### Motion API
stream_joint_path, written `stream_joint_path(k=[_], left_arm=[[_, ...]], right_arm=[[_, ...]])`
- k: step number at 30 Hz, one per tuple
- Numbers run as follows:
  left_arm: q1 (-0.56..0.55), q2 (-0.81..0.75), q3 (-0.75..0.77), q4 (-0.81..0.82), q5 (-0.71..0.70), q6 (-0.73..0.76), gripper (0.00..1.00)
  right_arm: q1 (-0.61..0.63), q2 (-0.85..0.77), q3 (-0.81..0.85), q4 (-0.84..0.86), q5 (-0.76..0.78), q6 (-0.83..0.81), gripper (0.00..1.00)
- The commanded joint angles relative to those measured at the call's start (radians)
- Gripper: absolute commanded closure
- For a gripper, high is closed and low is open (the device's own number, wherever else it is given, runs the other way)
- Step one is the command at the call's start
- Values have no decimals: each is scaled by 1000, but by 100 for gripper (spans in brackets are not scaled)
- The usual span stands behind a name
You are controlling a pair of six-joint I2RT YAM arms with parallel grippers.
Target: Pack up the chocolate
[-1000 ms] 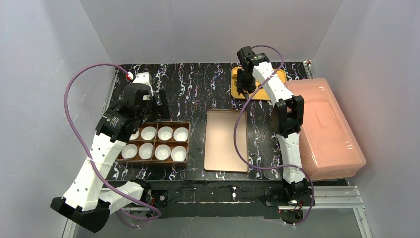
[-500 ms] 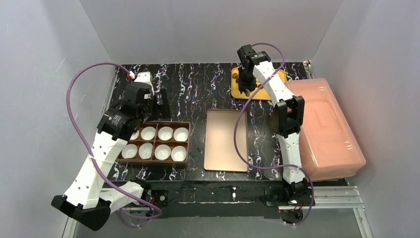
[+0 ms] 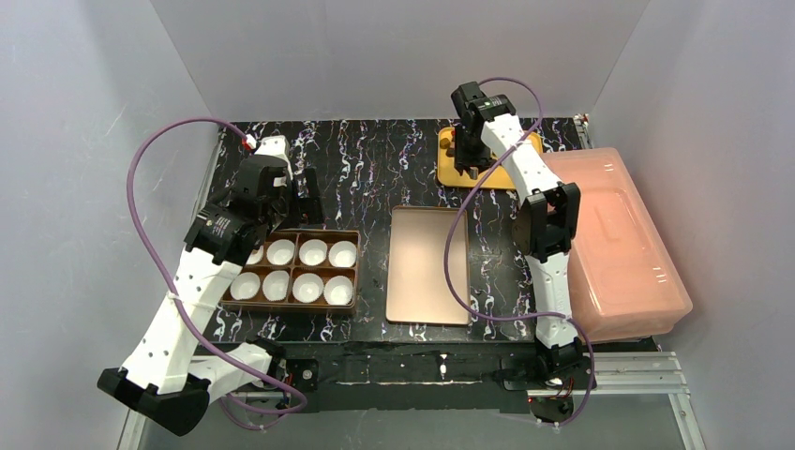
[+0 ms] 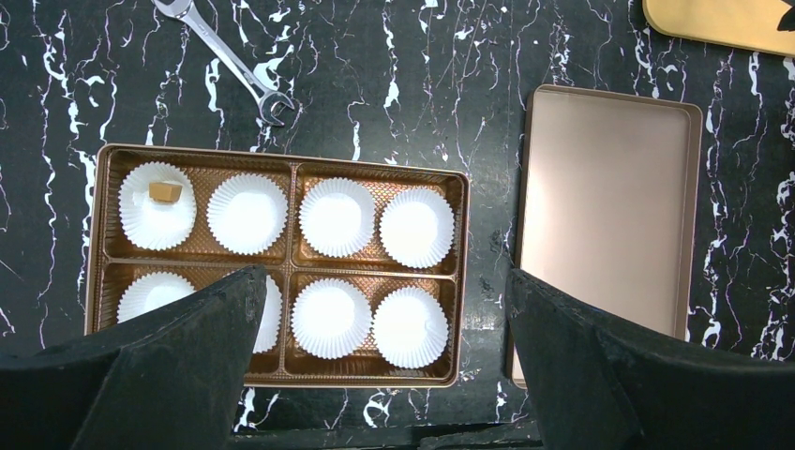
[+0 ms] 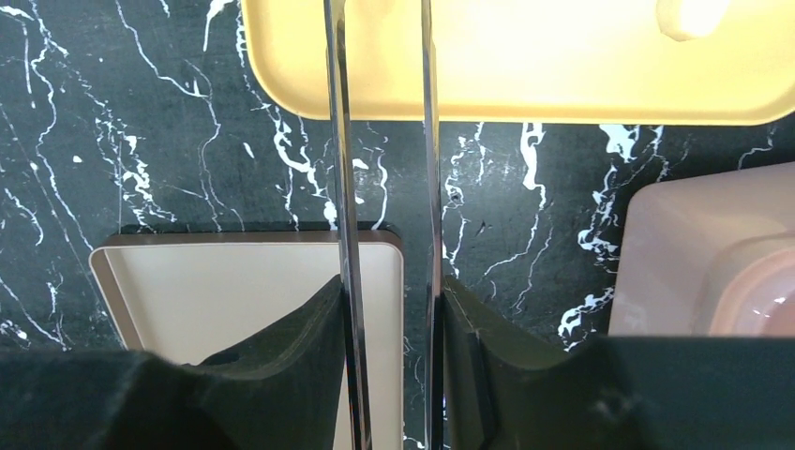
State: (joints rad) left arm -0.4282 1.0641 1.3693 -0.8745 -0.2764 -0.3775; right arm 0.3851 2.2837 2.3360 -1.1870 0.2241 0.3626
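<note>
One tan piece of chocolate (image 4: 165, 191) lies in the far-left white paper cup of the copper-brown box (image 4: 281, 163); the other cups look empty. A cream-white piece (image 5: 692, 14) sits on the yellow tray (image 5: 562, 66) at the back of the table. My right gripper (image 5: 389, 286) is shut on metal tongs (image 5: 339, 141), whose two blades stand apart and reach over the tray's near edge; their tips are out of view. In the top view this gripper (image 3: 466, 155) hangs over the tray (image 3: 446, 173). My left gripper (image 4: 384, 277) is open, above the box (image 3: 291, 270), with nothing between its fingers.
The flat copper lid (image 3: 428, 265) lies in the middle of the table, right of the box. A pink plastic bin (image 3: 614, 244) fills the right side. A steel wrench (image 4: 225, 61) lies behind the box.
My right wrist has shifted slightly toward the back over the yellow tray. The left arm has barely moved and stays open.
</note>
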Motion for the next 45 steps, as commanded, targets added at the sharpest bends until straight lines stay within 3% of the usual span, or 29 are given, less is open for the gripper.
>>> stream_joint_path(k=[1, 25, 45], left_arm=[[3, 1, 22, -5, -3, 11, 1], [3, 11, 27, -4, 14, 4, 0], [3, 10, 38, -21, 27, -3, 0]], right_arm=[[-14, -78, -4, -17, 64, -5, 54], [-53, -115, -65, -11, 107, -7, 52], [-100, -34, -29, 18, 2, -34, 52]])
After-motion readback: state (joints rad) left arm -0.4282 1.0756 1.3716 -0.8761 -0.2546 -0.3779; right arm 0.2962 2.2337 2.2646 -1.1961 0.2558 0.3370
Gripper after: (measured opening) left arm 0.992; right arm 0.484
